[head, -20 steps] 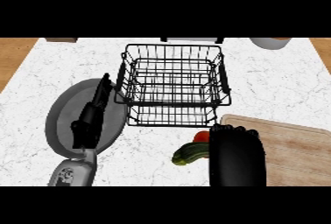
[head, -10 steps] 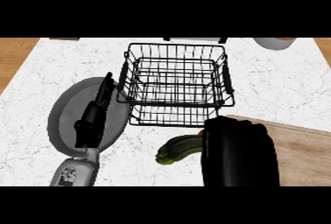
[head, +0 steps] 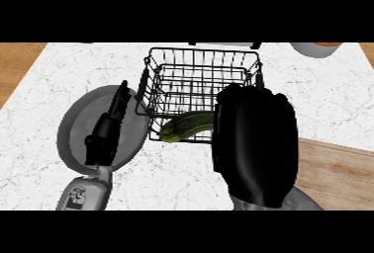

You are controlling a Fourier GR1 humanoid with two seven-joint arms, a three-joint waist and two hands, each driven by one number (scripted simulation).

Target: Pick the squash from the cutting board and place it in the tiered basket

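My right hand fills the lower right of the head view, its back toward me, fingers curled round one end of the green squash. The squash sticks out to the left, slanting down, in front of the lower front edge of the black wire tiered basket. Whether it touches the wire I cannot tell. The wooden cutting board lies at the lower right, partly hidden behind the hand. My left hand rests at the left, fingers straight, over a grey plate.
A grey round plate lies left of the basket under the left hand. A white bowl stands at the far right corner. Wooden strips border the white marble counter at left and right.
The right hand has carried the squash up and away from the cutting board toward the basket's front. The left hand has stayed where it was.
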